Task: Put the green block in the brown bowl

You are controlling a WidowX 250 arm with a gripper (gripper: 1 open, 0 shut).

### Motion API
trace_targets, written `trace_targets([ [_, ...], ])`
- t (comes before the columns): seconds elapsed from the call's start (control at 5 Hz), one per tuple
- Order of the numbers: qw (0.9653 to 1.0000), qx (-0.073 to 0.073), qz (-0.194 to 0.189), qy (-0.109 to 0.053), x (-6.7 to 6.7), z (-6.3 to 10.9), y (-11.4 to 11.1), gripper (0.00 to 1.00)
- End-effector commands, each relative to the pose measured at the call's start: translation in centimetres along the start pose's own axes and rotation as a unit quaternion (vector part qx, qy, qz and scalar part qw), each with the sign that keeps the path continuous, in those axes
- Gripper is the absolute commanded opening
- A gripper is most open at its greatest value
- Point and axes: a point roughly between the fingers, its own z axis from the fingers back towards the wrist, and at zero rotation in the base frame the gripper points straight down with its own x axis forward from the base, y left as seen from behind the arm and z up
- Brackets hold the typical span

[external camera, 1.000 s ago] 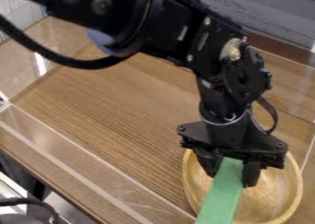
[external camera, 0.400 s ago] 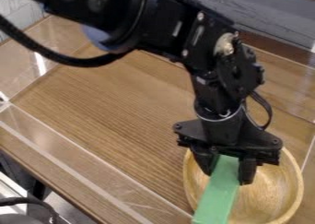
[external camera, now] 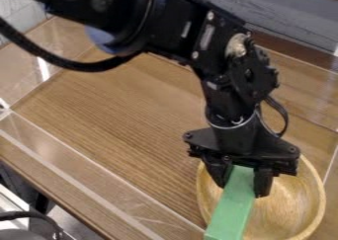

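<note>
The green block (external camera: 234,207), a long flat bright green bar, hangs slanted down toward the bottom edge of the camera view. Its upper end sits between the fingers of my black gripper (external camera: 240,173), which is shut on it. The block's lower part lies over the near-left side of the brown bowl (external camera: 297,200), a shallow tan wooden bowl at the bottom right. My gripper points steeply down, just above the bowl's inside. Whether the block's low end touches the bowl I cannot tell.
The bowl rests on a wooden table (external camera: 119,116) with visible grain. A clear plastic wall (external camera: 79,190) runs along the near left side. A pale wall (external camera: 297,12) stands at the back right.
The arm, gripper and green block have shifted very slightly to the left in the picture. The grip on the block is unchanged.
</note>
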Motion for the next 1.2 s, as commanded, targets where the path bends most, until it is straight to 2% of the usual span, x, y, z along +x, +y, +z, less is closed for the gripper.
trace_targets([
  [0.0,0.9999,-0.008,-0.001,-0.011,0.62,0.42,-0.03,0.0],
  [1.0,0.9998,-0.016,0.005,-0.004,0.82,0.08,0.51,0.0],
])
